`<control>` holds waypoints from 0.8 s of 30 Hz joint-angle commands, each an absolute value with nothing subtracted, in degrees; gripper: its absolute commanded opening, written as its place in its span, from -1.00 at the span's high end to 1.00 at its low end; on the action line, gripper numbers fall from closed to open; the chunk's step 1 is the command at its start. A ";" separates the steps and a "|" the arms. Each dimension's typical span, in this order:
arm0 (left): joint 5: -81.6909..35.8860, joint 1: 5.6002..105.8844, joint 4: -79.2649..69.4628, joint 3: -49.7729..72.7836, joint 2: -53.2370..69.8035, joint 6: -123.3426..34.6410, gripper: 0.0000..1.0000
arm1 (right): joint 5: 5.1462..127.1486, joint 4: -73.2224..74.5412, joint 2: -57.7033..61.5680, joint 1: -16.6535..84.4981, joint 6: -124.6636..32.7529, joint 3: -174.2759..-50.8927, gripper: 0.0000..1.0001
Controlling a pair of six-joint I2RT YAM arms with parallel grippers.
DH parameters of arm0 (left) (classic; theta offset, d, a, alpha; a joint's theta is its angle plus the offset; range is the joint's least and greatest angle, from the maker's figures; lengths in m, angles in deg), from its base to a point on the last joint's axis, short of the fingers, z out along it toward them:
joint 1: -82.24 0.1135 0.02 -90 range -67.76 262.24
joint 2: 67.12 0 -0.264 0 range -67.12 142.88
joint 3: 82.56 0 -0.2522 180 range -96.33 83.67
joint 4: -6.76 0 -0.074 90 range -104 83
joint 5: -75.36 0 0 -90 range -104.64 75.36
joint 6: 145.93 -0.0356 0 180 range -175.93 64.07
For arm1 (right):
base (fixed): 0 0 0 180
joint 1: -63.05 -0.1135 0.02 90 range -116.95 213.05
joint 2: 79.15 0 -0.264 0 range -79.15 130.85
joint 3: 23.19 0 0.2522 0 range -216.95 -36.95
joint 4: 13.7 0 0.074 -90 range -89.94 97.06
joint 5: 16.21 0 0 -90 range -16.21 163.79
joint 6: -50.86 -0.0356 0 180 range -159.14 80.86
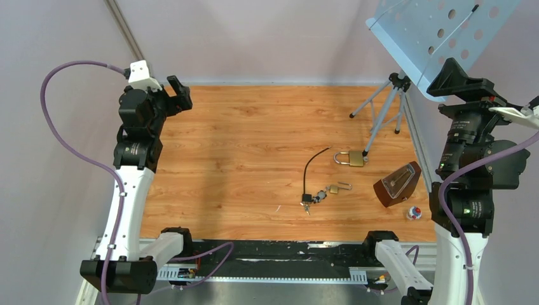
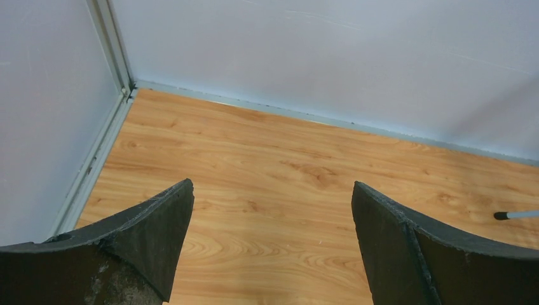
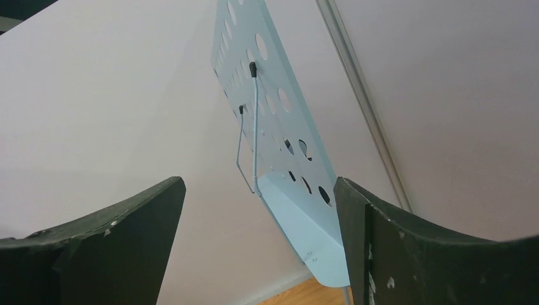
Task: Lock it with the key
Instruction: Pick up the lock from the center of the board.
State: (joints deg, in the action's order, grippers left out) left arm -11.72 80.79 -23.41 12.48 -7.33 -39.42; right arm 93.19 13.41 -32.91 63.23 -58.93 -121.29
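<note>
Left gripper [image 2: 273,197] wide apart above table [image 2: 273,146]; right gripper [image 3: 259,190] wide apart, facing music stand [image 3: 270,76].

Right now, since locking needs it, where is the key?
Top view: the key lies on the table right of centre, at the near end of a black cord, just left of the small padlock.

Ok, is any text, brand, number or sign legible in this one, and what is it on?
No text can be read in any view.
Small white printing on the black joint housing of the left arm: too small to read.
Similar pale printing on the right arm: too small to read.
Any stamp on the larger brass padlock: too small to tell.
Both wrist views show no writing.
</note>
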 commanded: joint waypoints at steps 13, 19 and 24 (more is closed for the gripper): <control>-14.29 81.01 -23.74 12.96 -4.41 -34.80 -1.00 | 49.12 9.18 -29.59 63.47 -59.51 -129.76 -0.74; -13.94 81.09 -22.53 17.10 -6.16 -30.14 -1.00 | 28.62 8.85 -21.88 62.39 -67.84 -130.35 -0.61; -22.59 81.10 -18.78 21.65 -7.32 -33.14 -1.00 | 38.76 13.85 -19.42 49.56 -62.27 -125.44 -0.60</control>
